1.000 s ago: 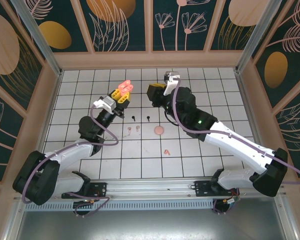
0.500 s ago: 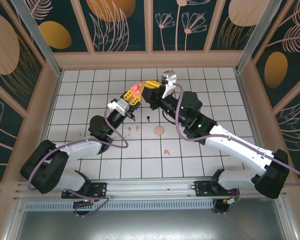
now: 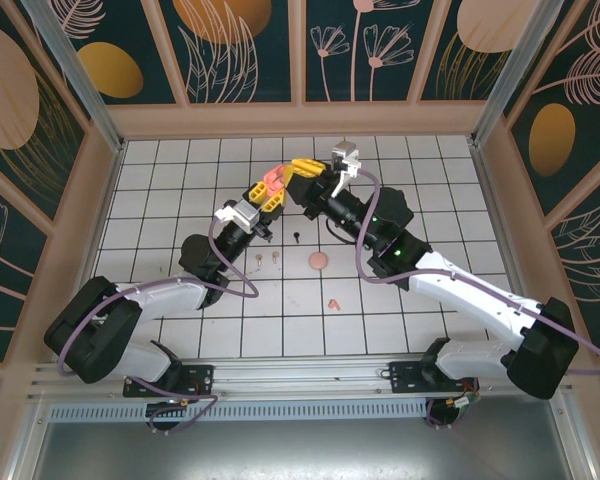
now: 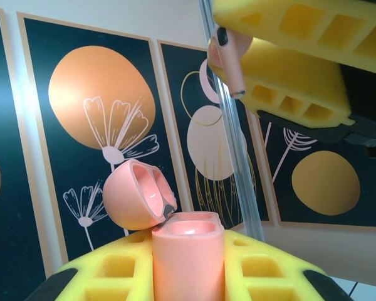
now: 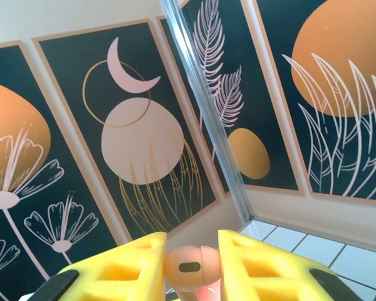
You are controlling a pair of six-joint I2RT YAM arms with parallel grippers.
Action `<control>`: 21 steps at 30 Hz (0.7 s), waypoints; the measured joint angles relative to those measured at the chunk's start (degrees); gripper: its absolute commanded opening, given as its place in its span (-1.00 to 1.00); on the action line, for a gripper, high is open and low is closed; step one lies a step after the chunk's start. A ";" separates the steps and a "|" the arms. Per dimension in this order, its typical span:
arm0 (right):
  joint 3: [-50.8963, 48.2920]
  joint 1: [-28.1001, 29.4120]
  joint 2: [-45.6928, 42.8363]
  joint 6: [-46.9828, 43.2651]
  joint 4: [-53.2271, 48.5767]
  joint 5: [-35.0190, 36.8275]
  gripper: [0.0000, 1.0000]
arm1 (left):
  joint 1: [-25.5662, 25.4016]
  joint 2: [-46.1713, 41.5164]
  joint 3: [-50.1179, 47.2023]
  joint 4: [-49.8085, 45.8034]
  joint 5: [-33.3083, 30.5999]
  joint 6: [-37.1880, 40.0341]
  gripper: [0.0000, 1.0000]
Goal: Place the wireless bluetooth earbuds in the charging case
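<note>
— While the two arms meet over the middle of the white tiled surface (image 3: 170, 170), what is each one gripping?

— The left claw (image 3: 267, 196) is clamped on a coral pink plastic charging case (image 4: 188, 257). It stands upright between the yellow foam fingers (image 4: 109, 269), and its round hinged lid (image 4: 136, 195) is tipped open to the left. The right claw (image 3: 302, 172) is pinched on one coral pink stemmed earbud (image 5: 191, 268).

— Is the earbud touching the case?

— No. From the left wrist it hangs above and to the right of the case's open mouth, with clear air between them.

— How much room is there around them?

— Plenty. Both claws are well apart from the wooden rim (image 3: 300, 120) at the back, with bare tiles on either side. Nearer the arm bases lie two black stemmed earbuds (image 3: 267, 237), a pale pinkish-white pair (image 3: 261, 260), a round pink disc (image 3: 318, 261) and a second coral earbud (image 3: 333, 303). All of these lie loose and apart from each other.
</note>
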 measured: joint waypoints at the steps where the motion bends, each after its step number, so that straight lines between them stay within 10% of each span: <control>1: 0.00 0.00 0.28 0.33 0.57 -0.37 -0.51 | -0.04 0.00 0.00 0.00 0.00 -0.02 -1.00; 21: -2.27 -0.11 5.46 4.33 6.08 -2.58 -0.53 | -0.15 0.00 0.22 0.15 0.00 -0.68 -1.00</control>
